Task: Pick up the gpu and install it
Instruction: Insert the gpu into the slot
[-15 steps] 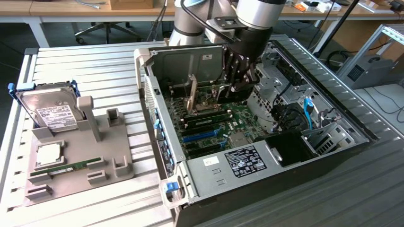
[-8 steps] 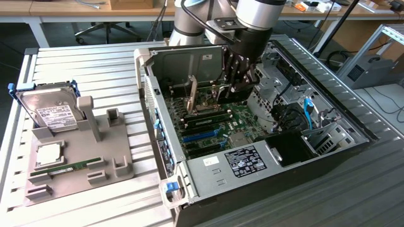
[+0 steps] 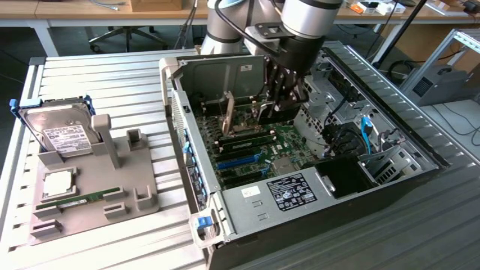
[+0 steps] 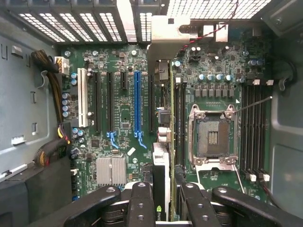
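The gpu [image 4: 161,163] is seen edge-on in the wrist view, a thin dark card whose silvery end bracket [image 4: 166,45] reaches the case's vented rear wall. My gripper [image 4: 165,191] is shut on it, one black finger [image 4: 141,203] on each side of the card. The card stands upright over the green motherboard [image 4: 123,118], between the long blue slot [image 4: 137,101] and the CPU socket [image 4: 213,137]. Whether its edge sits in a slot I cannot tell. In the exterior view my gripper [image 3: 279,104] reaches down into the open computer case [image 3: 248,194], with the gpu [image 3: 259,115] hanging below it.
On the exterior view's left, a grey holder [image 3: 94,174] carries the silver hard drive [image 3: 60,132] and a green RAM stick [image 3: 86,199]. Inside the case are a cable bundle [image 4: 52,90], memory slots [image 4: 255,127], a small heatsink [image 4: 111,170] and blue cables [image 3: 366,132].
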Controlling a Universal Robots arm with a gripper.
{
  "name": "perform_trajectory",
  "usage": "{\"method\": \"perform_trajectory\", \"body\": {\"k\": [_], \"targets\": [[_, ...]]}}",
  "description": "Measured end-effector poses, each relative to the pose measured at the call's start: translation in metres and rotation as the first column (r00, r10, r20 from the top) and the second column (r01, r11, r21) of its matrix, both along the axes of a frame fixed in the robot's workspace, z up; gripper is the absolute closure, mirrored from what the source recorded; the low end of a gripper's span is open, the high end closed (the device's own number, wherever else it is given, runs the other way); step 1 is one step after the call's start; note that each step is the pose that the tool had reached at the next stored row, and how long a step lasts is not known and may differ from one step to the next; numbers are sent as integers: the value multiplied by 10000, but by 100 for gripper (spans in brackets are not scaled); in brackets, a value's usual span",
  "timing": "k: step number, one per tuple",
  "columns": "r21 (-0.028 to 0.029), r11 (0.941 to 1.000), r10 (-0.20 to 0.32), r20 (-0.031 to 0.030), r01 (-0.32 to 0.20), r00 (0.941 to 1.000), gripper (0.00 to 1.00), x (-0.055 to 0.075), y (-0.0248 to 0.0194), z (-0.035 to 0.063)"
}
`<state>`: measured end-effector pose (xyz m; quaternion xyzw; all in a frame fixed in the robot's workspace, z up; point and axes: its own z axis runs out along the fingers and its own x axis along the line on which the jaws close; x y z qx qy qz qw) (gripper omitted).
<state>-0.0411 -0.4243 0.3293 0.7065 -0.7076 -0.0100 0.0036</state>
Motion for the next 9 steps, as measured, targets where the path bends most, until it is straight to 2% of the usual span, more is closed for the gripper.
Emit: {"method": "perform_trajectory", "body": {"k": [5,9], "targets": [[18,10000,0,3,0,10000,73,-8,-50,0],[19,10000,0,4,0,10000,73,-18,-120,0]]}}
